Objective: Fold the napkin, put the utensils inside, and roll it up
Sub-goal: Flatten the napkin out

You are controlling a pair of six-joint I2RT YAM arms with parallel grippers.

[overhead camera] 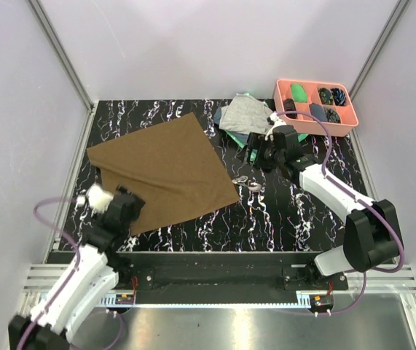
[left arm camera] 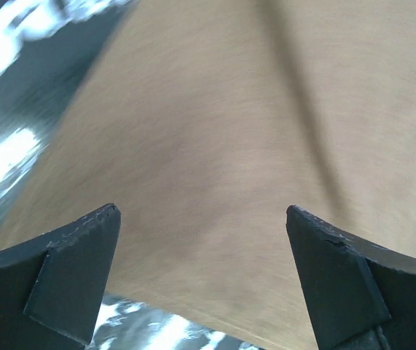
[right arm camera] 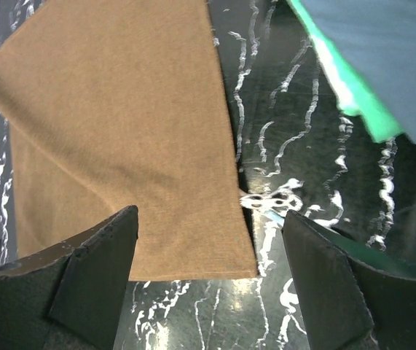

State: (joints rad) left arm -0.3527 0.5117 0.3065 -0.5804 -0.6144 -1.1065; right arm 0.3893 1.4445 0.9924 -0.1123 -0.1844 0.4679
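On the black marbled table (overhead camera: 295,219), the brown napkin (overhead camera: 164,171) lies spread left of centre. My left gripper (left arm camera: 200,219) gapes wide over its near corner, likely to start the fold. The right gripper (right arm camera: 211,219), wide and empty, hovers above the utensils (overhead camera: 250,182) beside the napkin's right corner.

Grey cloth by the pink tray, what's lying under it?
A green cloth shows as a strip beyond the edge of the grey cloth. Most of it is covered, and a blue-grey cloth also shows underneath.
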